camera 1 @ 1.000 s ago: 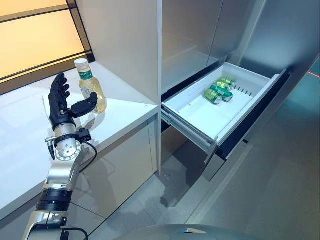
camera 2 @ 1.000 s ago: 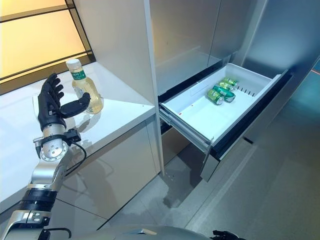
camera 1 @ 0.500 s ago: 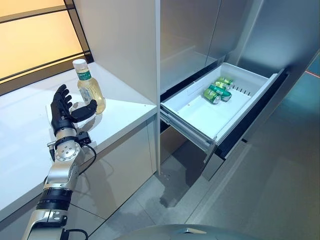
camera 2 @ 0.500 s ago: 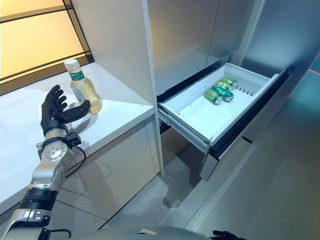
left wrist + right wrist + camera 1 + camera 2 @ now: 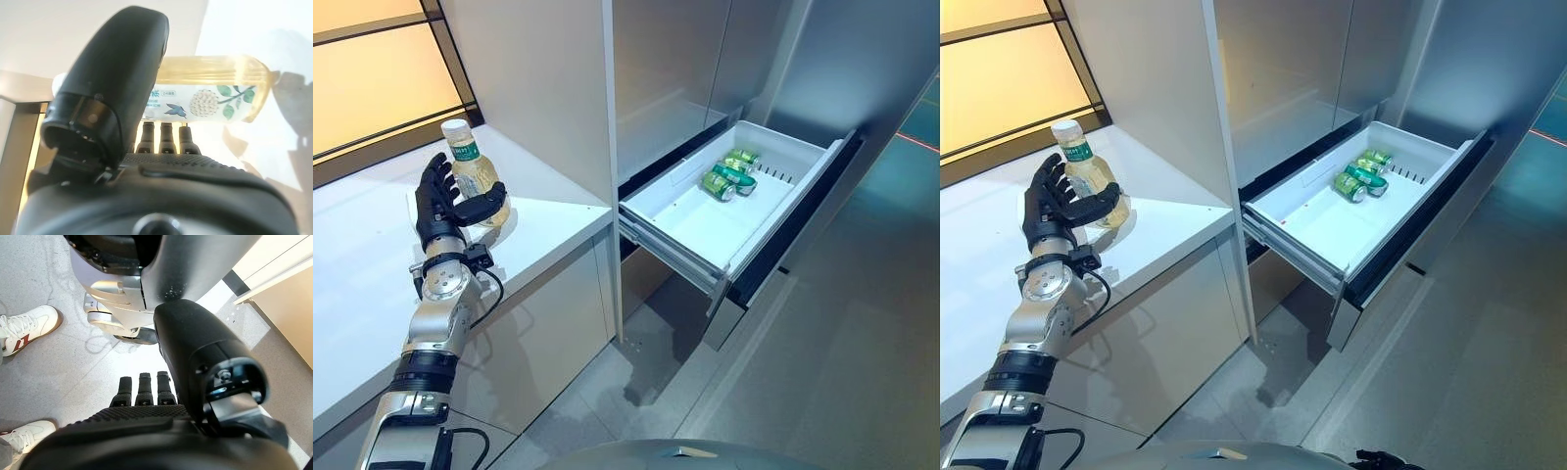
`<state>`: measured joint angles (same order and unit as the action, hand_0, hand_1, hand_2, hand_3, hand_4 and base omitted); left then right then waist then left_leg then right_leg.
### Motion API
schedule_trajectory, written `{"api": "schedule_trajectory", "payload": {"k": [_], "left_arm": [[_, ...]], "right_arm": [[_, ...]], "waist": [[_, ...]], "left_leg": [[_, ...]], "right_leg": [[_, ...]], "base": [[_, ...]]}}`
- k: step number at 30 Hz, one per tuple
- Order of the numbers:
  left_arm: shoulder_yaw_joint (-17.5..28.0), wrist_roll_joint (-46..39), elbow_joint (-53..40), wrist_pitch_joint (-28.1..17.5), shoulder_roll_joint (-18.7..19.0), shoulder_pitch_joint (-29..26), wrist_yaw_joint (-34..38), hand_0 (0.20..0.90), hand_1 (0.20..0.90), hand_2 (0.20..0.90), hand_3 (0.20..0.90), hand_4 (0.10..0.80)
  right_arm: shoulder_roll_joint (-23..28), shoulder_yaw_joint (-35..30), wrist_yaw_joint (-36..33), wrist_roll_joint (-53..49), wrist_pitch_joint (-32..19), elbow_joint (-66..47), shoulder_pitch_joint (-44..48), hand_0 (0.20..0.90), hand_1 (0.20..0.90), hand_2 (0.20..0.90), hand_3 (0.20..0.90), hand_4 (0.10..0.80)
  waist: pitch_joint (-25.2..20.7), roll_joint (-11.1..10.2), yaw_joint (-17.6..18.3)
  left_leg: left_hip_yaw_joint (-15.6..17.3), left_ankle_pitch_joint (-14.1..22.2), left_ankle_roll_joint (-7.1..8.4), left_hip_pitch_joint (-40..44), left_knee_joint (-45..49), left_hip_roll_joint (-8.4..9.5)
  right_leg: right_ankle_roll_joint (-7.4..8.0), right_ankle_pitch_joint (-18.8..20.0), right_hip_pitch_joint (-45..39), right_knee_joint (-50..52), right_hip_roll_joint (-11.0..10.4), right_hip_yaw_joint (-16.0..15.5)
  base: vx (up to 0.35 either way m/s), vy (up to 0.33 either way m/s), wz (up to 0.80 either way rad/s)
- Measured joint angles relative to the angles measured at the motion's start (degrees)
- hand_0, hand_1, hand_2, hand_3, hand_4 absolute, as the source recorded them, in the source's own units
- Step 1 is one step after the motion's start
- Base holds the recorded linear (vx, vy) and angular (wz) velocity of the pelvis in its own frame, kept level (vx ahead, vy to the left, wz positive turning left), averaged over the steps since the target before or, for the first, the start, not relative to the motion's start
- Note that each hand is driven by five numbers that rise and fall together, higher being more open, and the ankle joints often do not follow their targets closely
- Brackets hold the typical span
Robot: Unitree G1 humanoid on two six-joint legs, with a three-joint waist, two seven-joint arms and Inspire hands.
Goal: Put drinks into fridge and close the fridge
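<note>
A clear bottle (image 5: 477,178) of yellow drink with a white cap and green label stands upright on the white counter (image 5: 548,211). My left hand (image 5: 435,211) is open beside it, with straight fingers behind the bottle and the thumb across its lower front. In the left wrist view the bottle (image 5: 210,93) lies just past the thumb (image 5: 117,73). The fridge's white drawer (image 5: 700,220) is pulled out, with green cans (image 5: 722,181) at its far end. My right hand (image 5: 142,431) hangs open over the floor.
The steel fridge front (image 5: 666,78) rises to the right of the counter, and a white side panel (image 5: 529,78) stands close behind the bottle. The open drawer juts out over the grey floor (image 5: 842,323). A person's white shoes (image 5: 24,328) stand near my right hand.
My left hand has moved in to the bottle; its thumb now lies across the bottle's front. The camera has shifted, so the scene sits further left.
</note>
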<state>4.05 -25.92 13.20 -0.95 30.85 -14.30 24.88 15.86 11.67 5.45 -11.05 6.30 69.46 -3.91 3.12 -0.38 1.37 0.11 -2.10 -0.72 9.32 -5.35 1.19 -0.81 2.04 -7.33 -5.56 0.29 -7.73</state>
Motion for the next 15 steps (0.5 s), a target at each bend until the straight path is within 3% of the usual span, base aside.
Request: {"api": "schedule_trajectory", "payload": {"k": [15], "left_arm": [[-0.02, -1.72, 8.49, 0.73, 1.61, -4.56, -0.45, 0.900, 0.900, 0.900, 0.900, 0.800]], "right_arm": [[0.00, 0.37, 0.06, 0.41, -0.01, 0.01, 0.10, 0.900, 0.900, 0.900, 0.900, 0.800]], "waist": [[-0.02, -0.03, 0.69]], "left_leg": [[1.22, 0.01, -0.01, 0.29, -0.01, -0.05]], "right_leg": [[0.10, -0.05, 0.09, 0.00, 0.07, 0.96]], "base": [[0.009, 0.001, -0.03]]}}
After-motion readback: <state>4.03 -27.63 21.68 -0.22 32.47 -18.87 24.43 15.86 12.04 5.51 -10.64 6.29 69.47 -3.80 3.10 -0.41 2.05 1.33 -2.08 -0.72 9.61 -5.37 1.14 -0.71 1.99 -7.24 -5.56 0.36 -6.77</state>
